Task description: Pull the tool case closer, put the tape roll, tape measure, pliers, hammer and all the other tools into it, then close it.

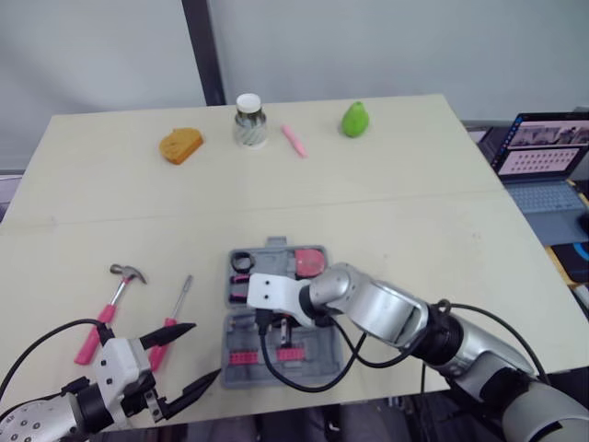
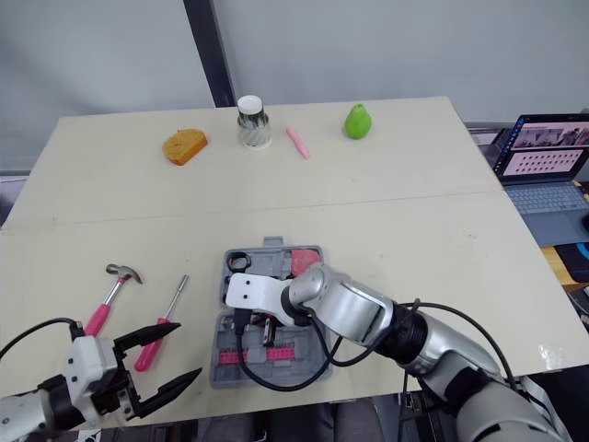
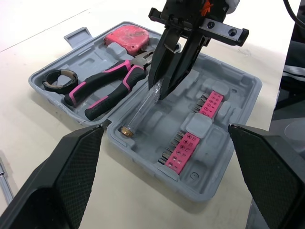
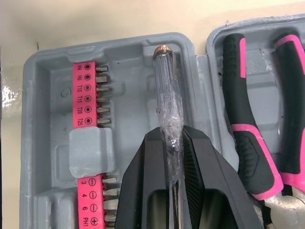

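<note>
The grey tool case [image 1: 276, 245] lies open at the table's front middle. One half holds the tape roll [image 3: 59, 78], the pink tape measure [image 3: 126, 38] and the pink-and-black pliers [image 3: 105, 86]. The other half holds pink bit strips [image 4: 86, 95]. My right gripper [image 4: 172, 136] hangs over that half, shut on a clear-handled screwdriver [image 4: 167, 90] whose copper cap points toward the case's left side. On the table left of the case lie a pink-handled hammer [image 1: 112, 308] and a pink screwdriver [image 1: 182, 299]. Beside that screwdriver my left gripper [image 1: 204, 350] is open and holds nothing.
Along the table's far edge stand an orange object [image 1: 180, 145], a small jar [image 1: 249, 121], a pink pen [image 1: 294, 140] and a green pear [image 1: 354, 120]. A laptop [image 1: 543, 157] sits off the table to the right. My right arm's cable loops over the case's near half.
</note>
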### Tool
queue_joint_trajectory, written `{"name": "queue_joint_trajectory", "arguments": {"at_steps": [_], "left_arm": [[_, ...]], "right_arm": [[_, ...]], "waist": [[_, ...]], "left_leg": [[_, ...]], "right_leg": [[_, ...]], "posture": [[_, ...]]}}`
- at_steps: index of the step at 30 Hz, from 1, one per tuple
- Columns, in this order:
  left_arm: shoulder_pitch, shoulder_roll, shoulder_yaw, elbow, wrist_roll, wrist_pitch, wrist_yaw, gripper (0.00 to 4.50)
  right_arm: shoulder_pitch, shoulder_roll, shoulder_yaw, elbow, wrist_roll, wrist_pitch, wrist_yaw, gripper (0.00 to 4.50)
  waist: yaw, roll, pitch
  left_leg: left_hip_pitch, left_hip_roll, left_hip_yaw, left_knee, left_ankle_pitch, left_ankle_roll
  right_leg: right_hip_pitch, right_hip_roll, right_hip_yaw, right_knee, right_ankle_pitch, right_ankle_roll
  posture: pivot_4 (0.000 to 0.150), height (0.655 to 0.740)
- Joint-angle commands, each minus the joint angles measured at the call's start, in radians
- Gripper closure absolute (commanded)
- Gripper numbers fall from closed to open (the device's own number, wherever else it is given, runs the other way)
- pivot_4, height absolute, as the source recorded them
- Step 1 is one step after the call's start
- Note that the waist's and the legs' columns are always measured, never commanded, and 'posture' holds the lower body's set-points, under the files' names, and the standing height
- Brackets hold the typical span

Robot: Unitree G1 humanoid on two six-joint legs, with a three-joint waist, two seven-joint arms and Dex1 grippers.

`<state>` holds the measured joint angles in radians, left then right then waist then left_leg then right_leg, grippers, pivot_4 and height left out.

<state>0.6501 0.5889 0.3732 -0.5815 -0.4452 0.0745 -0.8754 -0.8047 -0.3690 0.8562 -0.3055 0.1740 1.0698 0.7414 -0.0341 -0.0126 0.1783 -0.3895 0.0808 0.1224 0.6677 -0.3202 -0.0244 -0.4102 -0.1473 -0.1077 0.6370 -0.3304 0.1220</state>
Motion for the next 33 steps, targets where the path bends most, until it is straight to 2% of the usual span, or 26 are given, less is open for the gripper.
{"name": "queue_joint_trajectory", "arguments": {"at_steps": [1, 17, 19, 20, 21, 22, 26, 27, 33], "left_arm": [[0.002, 0.003, 0.010, -0.032, -0.009, -0.004, 0.004, 0.00], [-0.005, 0.002, 0.004, -0.028, -0.003, -0.005, 0.006, 0.00], [-0.007, 0.002, 0.003, -0.027, -0.003, -0.005, 0.006, 0.00], [-0.008, 0.002, 0.002, -0.025, -0.003, -0.006, 0.006, 0.00], [-0.009, 0.002, 0.002, -0.025, -0.003, -0.006, 0.005, 0.00], [-0.009, 0.001, 0.001, -0.024, -0.003, -0.006, 0.005, 0.00], [-0.008, 0.000, 0.001, -0.024, -0.005, -0.005, 0.004, 0.00], [-0.008, 0.000, 0.001, -0.023, -0.005, -0.006, 0.004, 0.00], [-0.005, -0.004, -0.003, -0.025, -0.004, -0.007, 0.005, 0.00]], "right_arm": [[0.007, 0.016, 0.003, -0.009, -0.009, -0.017, 0.007, 4.47], [0.029, 0.021, 0.005, 0.011, -0.037, -0.036, 0.011, 4.47], [0.030, 0.022, 0.004, 0.014, -0.039, -0.038, 0.011, 3.46], [0.030, 0.023, 0.003, 0.014, -0.040, -0.039, 0.011, 3.18], [0.030, 0.022, 0.001, 0.012, -0.040, -0.039, 0.013, 2.57], [0.030, 0.020, -0.003, 0.007, -0.039, -0.038, 0.016, 2.25], [0.030, 0.005, -0.028, -0.037, -0.021, -0.020, 0.031, 0.26], [0.032, -0.002, -0.037, -0.054, -0.011, -0.012, 0.037, 0.05], [0.052, -0.037, -0.110, -0.162, 0.055, 0.030, 0.059, 0.05]], "waist": [[0.000, 0.000, 0.000], [-0.001, 0.000, 0.000], [-0.001, 0.000, 0.000], [-0.001, 0.000, 0.000], [-0.001, 0.000, 0.000], [-0.001, 0.000, 0.000], [0.000, 0.000, 0.000], [0.000, 0.000, 0.000], [0.001, -0.001, 0.000]], "left_leg": [[0.000, 0.000, 0.000, 0.000, 0.000, 0.000], [0.000, 0.000, 0.000, 0.000, 0.000, 0.000], [0.000, 0.000, 0.000, 0.000, 0.000, 0.000], [0.000, 0.000, 0.000, 0.000, 0.000, 0.000], [0.000, 0.000, 0.000, 0.000, 0.000, 0.000], [0.000, 0.000, 0.000, 0.000, 0.000, 0.000], [0.000, 0.000, 0.000, 0.000, 0.000, 0.000], [0.000, 0.000, 0.000, 0.000, 0.000, 0.000], [0.000, 0.000, 0.000, 0.000, 0.000, 0.000]], "right_leg": [[0.000, 0.000, 0.000, 0.000, 0.000, 0.000], [0.000, 0.000, 0.000, 0.000, 0.000, 0.000], [0.000, 0.000, 0.000, 0.000, 0.000, 0.000], [0.000, 0.000, 0.000, 0.000, 0.000, 0.000], [0.000, 0.000, 0.000, 0.000, 0.000, 0.000], [0.000, 0.000, 0.000, 0.000, 0.000, 0.000], [0.000, 0.000, 0.000, 0.000, 0.000, 0.000], [0.000, 0.000, 0.000, 0.000, 0.000, 0.000], [0.000, 0.000, 0.000, 0.000, 0.000, 0.000]], "posture": [[0.150, 0.7400], [0.150, 0.7400], [0.150, 0.7400], [0.150, 0.7400], [0.150, 0.7400], [0.150, 0.7400], [0.150, 0.7400], [0.150, 0.7400], [0.150, 0.7400]]}}
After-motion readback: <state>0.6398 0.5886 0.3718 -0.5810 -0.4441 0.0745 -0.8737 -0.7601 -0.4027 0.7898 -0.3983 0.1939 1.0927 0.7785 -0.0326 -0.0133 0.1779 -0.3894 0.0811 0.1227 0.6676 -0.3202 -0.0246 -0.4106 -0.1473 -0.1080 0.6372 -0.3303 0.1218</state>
